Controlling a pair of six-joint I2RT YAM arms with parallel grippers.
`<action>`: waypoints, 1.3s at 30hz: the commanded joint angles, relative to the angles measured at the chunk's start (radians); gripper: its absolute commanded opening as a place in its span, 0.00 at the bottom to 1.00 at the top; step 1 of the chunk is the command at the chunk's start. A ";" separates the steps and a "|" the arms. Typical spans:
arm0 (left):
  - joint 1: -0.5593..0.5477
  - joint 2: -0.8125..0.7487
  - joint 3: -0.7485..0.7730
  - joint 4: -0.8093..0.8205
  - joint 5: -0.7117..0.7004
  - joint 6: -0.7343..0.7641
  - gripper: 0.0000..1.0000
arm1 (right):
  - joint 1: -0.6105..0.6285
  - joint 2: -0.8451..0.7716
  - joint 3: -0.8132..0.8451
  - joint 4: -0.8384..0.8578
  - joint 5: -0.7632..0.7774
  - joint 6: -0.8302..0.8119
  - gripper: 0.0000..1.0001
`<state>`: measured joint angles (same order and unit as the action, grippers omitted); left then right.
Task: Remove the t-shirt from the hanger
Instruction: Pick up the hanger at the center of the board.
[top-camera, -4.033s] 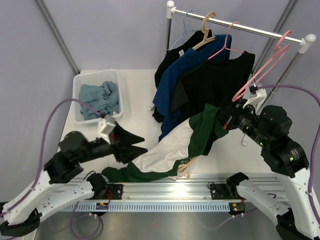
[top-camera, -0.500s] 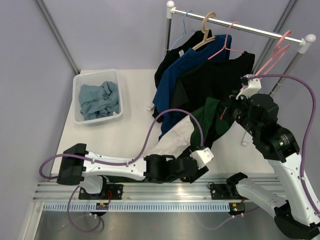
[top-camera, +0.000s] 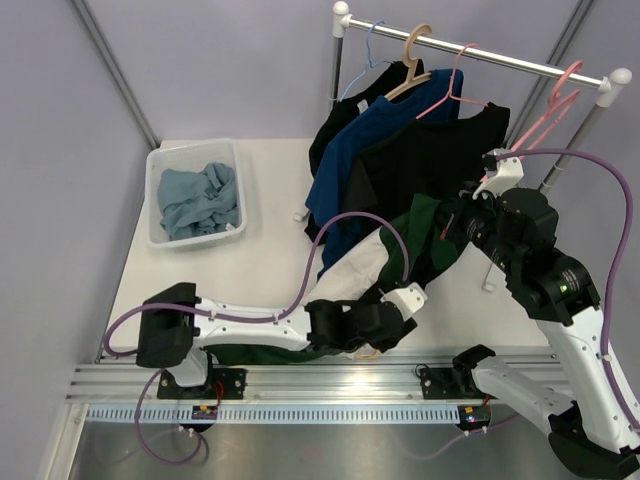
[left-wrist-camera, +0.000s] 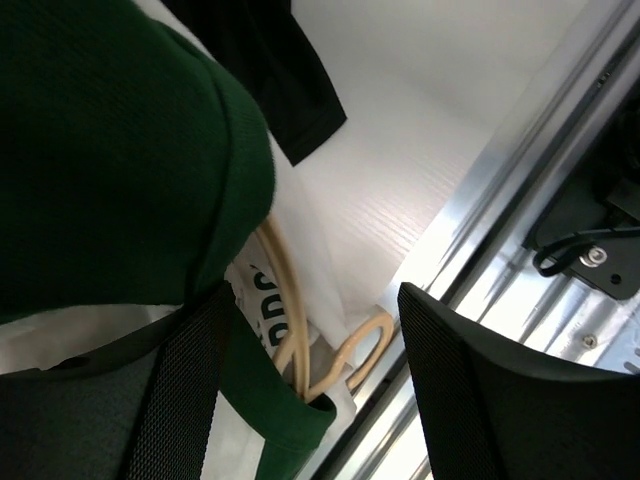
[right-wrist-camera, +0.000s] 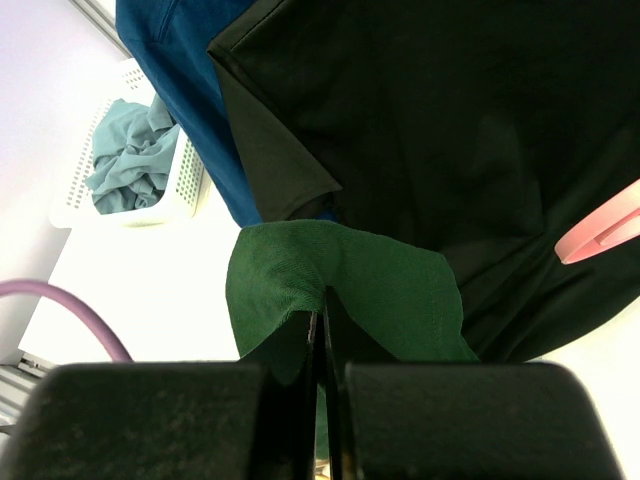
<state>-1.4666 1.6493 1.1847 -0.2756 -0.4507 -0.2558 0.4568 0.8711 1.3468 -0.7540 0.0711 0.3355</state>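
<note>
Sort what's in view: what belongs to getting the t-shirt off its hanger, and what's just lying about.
In the job: green-and-white t-shirt, pinched by the right gripper; beige hanger poking from it, by the open left gripper.
Lying about: white bin with grey-blue cloth; blue shirt, black shirt and pink hangers on the rack.

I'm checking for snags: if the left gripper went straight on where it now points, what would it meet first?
Probably the tan hanger, whose loop lies between its open fingers, poking out of the green-and-white t-shirt; depth is hard to judge.
</note>
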 joint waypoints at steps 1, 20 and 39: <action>0.026 -0.011 -0.002 0.035 -0.048 -0.014 0.70 | -0.003 -0.018 0.008 0.027 0.044 -0.020 0.00; 0.054 0.052 0.006 0.072 -0.037 -0.026 0.32 | -0.006 -0.020 0.003 0.035 0.053 -0.015 0.00; 0.006 -0.286 -0.033 -0.097 0.063 -0.068 0.00 | -0.004 0.008 0.003 0.030 0.099 -0.021 0.00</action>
<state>-1.4509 1.5864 1.1580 -0.3470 -0.4644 -0.3416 0.4568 0.8688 1.3365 -0.7536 0.1150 0.3347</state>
